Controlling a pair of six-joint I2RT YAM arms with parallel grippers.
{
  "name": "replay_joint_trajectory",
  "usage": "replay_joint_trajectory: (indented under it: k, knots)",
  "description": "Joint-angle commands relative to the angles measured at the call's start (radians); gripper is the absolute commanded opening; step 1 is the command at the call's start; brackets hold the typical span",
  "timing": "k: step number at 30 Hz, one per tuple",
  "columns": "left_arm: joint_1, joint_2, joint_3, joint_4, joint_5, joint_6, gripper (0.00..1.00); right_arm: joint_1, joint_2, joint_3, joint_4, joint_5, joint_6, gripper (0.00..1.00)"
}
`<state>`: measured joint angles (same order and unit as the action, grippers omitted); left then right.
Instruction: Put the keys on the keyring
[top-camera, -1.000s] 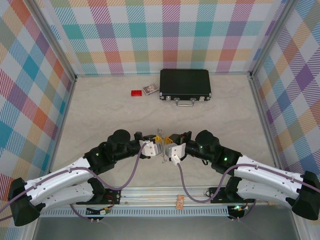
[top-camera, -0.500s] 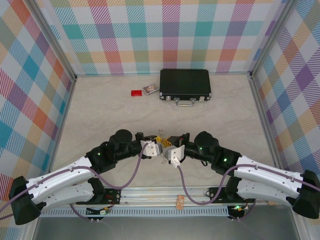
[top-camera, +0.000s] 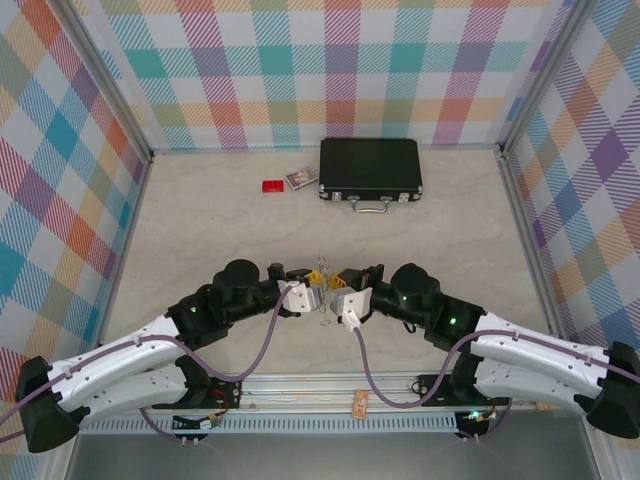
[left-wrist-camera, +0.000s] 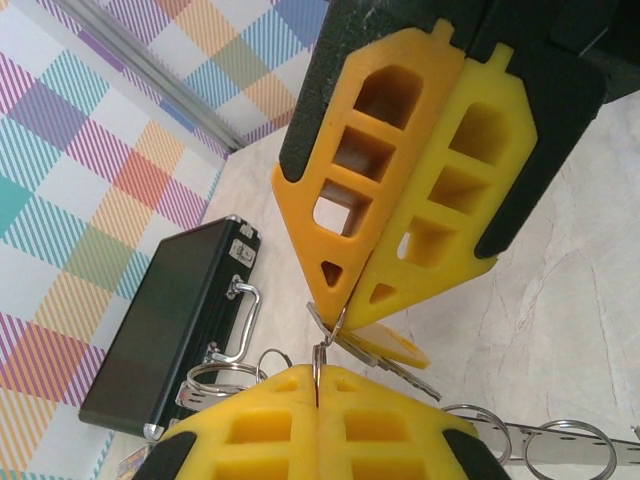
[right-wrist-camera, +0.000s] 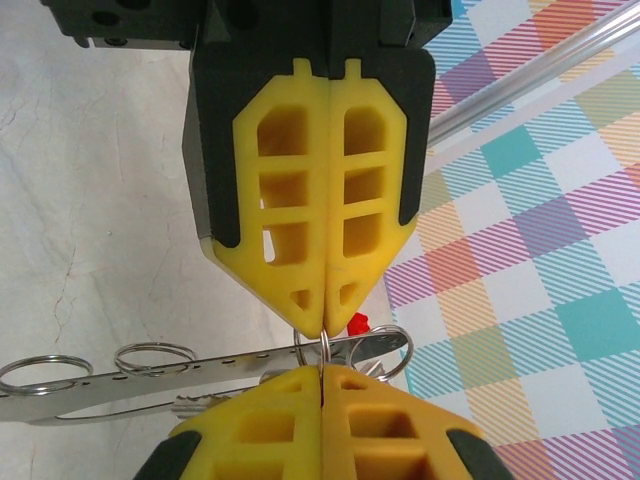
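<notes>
**Both end effectors clenched tip to tip on the keyring**

You had the left end effector (left-wrist-camera: 318, 378) and the right end effector (right-wrist-camera: 321, 375) brought together nose to nose above the desk (top-camera: 200, 230), near your own edge of it. Each had its yellow fingers pressed flat together, with no gap between them.

In the left wrist view, a thin wire loop of the keyring (right-wrist-camera: 100, 393) ran straight up out of the seam of the left end effector's fingers. The same small loop met the pointed tip of the right end effector just above it. The keys (left-wrist-camera: 390, 348) hung right beside that tip, on its lower side. The one with the yellow-orange head lay on top, and the plain silver key (left-wrist-camera: 412, 378) poked out beneath it.

In the right wrist view, the rest of the keyring stretched away to the left of the right end effector as a flat grey strip, with two more wire rings on it.

The black case (top-camera: 370, 167) and the small red block (top-camera: 272, 186) sat well beyond both end effectors, by the far wall.
</notes>
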<state>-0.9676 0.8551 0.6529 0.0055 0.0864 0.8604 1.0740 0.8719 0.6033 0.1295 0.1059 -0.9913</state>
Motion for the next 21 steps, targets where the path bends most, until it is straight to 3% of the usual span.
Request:
replay_joint_trajectory:
  k: [1, 21]
  knots:
    - [-0.016, -0.017, 0.018, 0.039, 0.013, -0.001, 0.00, 0.004, -0.024, 0.002, 0.021, -0.001, 0.014, 0.00]
    - [-0.018, -0.010, 0.027, 0.031, 0.021, -0.006, 0.00, 0.005, 0.015, 0.019, 0.007, -0.041, 0.002, 0.00]
